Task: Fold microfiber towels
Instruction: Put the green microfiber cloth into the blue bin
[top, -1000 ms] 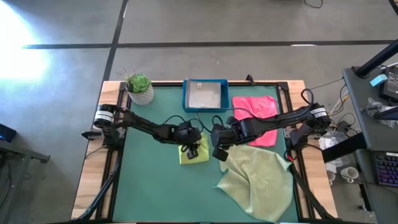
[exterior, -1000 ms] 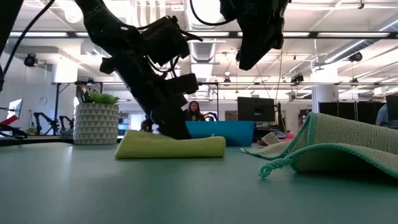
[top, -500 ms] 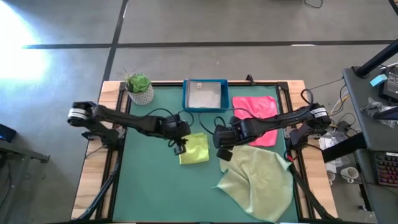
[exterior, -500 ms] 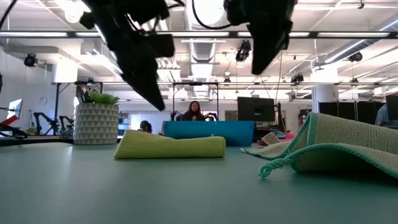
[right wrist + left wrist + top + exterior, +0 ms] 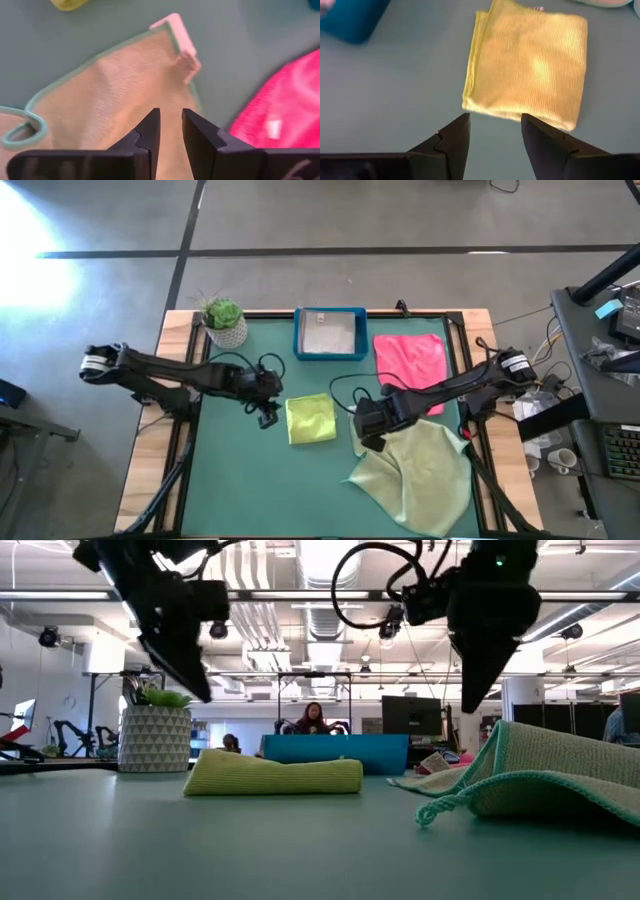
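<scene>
1. The sage towel (image 5: 412, 475) lies rumpled at the table's near right corner, one edge humped up in the low view (image 5: 560, 780).
2. The right gripper (image 5: 368, 442) hangs over that towel's far left corner. Its fingers stand a narrow slit apart with nothing between them, and the towel's turned-up corner (image 5: 181, 41) lies just ahead of the tips.
3. The yellow towel (image 5: 311, 419) sits folded into a neat square at mid-table, left of the right gripper and clear of the sage towel.
4. The left gripper (image 5: 267, 420) hovers just left of the yellow towel, above the mat, not touching it. Its fingers (image 5: 451, 140) are spread and empty, with the towel's edge (image 5: 520, 65) just beyond the tips.
5. The pink towel (image 5: 410, 358) lies flat at the far right, behind the right arm.
6. The blue tray (image 5: 330, 333) stands at the far edge, a grey cloth inside; the potted plant (image 5: 224, 321) is at the far left corner.
</scene>
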You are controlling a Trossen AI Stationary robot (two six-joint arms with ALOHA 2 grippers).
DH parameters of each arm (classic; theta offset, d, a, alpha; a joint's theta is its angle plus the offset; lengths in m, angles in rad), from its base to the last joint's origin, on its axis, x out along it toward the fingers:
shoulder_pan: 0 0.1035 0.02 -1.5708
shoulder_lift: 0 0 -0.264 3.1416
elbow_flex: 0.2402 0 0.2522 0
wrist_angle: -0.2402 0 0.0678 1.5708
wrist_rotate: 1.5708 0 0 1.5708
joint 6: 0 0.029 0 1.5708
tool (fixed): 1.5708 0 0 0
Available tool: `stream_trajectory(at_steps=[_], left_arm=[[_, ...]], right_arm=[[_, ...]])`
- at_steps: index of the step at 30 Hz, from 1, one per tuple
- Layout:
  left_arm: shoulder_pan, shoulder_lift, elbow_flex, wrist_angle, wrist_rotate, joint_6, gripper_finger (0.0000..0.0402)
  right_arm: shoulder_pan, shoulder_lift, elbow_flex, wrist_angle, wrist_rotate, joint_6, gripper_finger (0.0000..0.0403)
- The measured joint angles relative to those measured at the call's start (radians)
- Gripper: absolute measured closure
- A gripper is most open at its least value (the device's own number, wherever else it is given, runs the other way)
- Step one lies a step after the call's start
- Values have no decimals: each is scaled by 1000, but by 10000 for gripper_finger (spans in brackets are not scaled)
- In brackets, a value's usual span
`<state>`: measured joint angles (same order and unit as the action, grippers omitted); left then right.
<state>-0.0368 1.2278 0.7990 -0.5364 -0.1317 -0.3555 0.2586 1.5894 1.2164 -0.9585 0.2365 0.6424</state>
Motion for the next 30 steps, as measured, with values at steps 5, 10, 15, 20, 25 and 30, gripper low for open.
stream_trajectory(at_steps=[5, 10, 15, 20, 25, 30], left_arm=[[-3, -22, -59, 3, 13, -32, 240], [-3, -16, -74, 8, 17, -33, 240], [-3, -20, -58, 10, 17, -32, 239], [-3, -18, -42, 7, 17, -31, 239], [-2, -13, -38, 3, 17, -30, 239], [21, -13, -38, 2, 16, -24, 224]], right_arm=[[18, 0, -66, 166, -1, 47, 328], [19, -1, -120, 405, -1, 56, 330], [15, -1, -155, 580, 3, 55, 319], [5, -1, -152, 597, 26, 57, 295], [-27, -1, -126, 598, 26, 19, 254], [-68, -1, -92, 598, 28, -71, 218]])
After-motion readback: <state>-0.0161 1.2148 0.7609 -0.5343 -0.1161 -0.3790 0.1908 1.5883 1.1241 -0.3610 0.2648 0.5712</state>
